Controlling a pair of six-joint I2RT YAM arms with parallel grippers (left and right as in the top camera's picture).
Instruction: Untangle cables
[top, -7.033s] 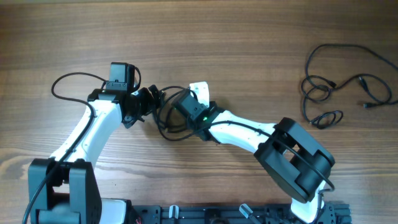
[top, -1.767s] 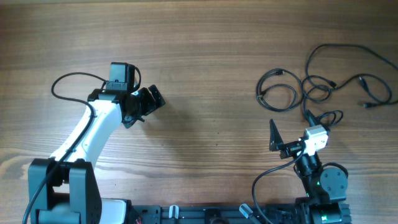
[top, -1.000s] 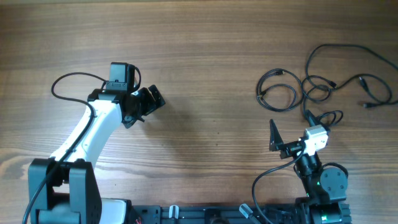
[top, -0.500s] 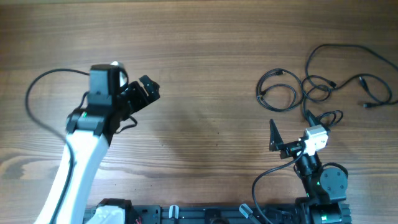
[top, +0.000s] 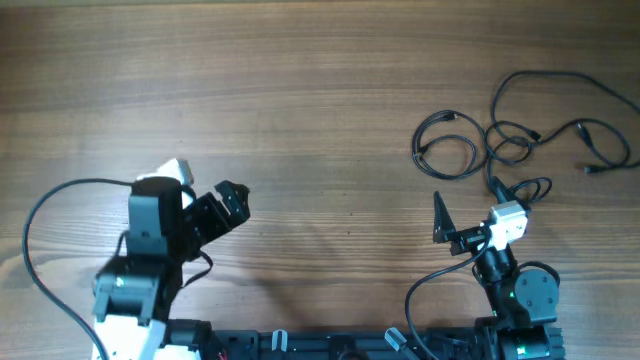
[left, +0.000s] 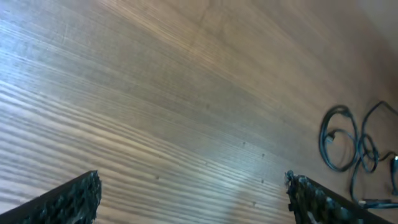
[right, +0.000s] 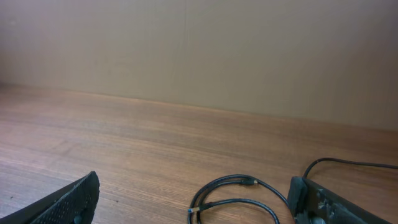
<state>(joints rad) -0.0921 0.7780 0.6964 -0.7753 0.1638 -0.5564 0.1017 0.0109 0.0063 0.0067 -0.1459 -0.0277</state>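
Both sets of jaws gaped empty as the left gripper (top: 233, 197) and the right gripper (top: 466, 204) hung near the front edge of the table (top: 330, 90), the cables (top: 520, 135) lying in loose loops far right, where any last pick should lift one overlapping strand cleanly.

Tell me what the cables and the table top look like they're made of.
Cables: thin black cords, probably rubber or plastic sheathing, mostly matte; they bend into soft loose loops.
Table top: wood or wood-look laminate, brown, with a smooth satin finish; long grain lines run across it, with soft reflections in the left wrist view. Solid or veneer cannot be told.
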